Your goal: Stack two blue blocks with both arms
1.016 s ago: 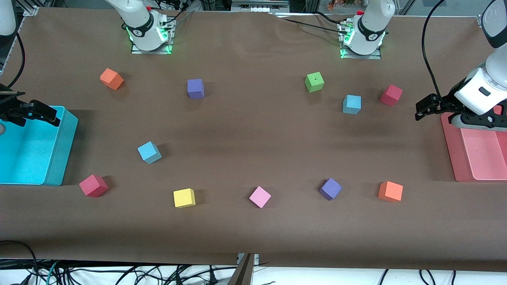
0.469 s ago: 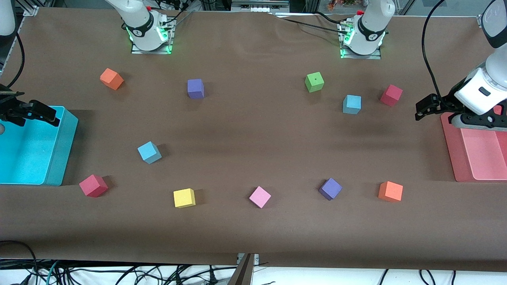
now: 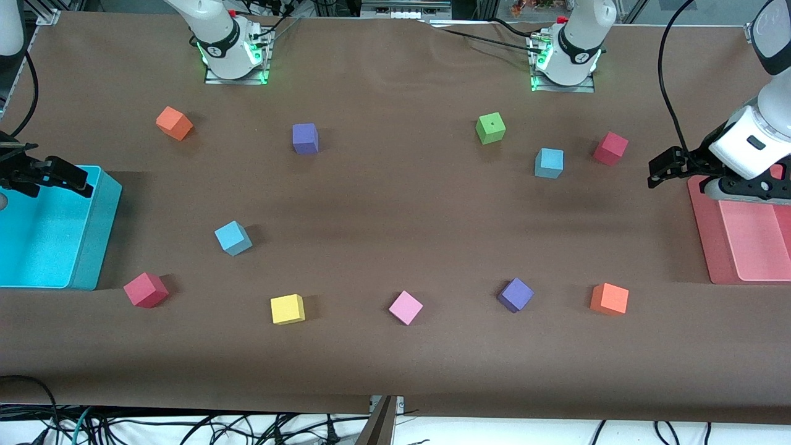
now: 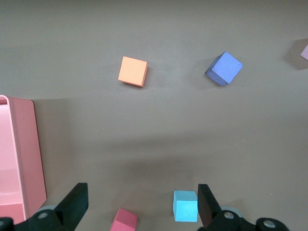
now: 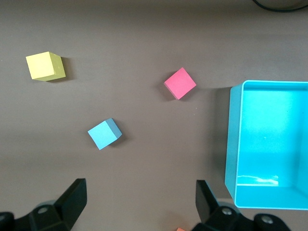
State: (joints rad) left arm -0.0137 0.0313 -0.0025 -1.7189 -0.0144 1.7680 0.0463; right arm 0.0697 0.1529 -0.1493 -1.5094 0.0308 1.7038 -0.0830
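One sky-blue block (image 3: pixel 549 163) lies toward the left arm's end of the table, between a green block (image 3: pixel 490 128) and a red block (image 3: pixel 610 148). It also shows in the left wrist view (image 4: pixel 186 206). The other sky-blue block (image 3: pixel 233 238) lies toward the right arm's end and shows in the right wrist view (image 5: pixel 104 133). My left gripper (image 3: pixel 662 170) hangs open and empty in the air by the pink tray (image 3: pixel 704 235); in its wrist view the gripper (image 4: pixel 142 204) is wide open. My right gripper (image 3: pixel 65 177) hangs open and empty over the cyan bin's rim (image 3: pixel 105 228); its wrist view shows the gripper (image 5: pixel 139 199) open too.
Other cubes lie scattered: orange (image 3: pixel 174 123), purple (image 3: pixel 305 138), red (image 3: pixel 146 289), yellow (image 3: pixel 287 309), pink (image 3: pixel 405 307), purple (image 3: pixel 515 294), orange (image 3: pixel 609 298). The two arm bases stand at the table's edge farthest from the front camera.
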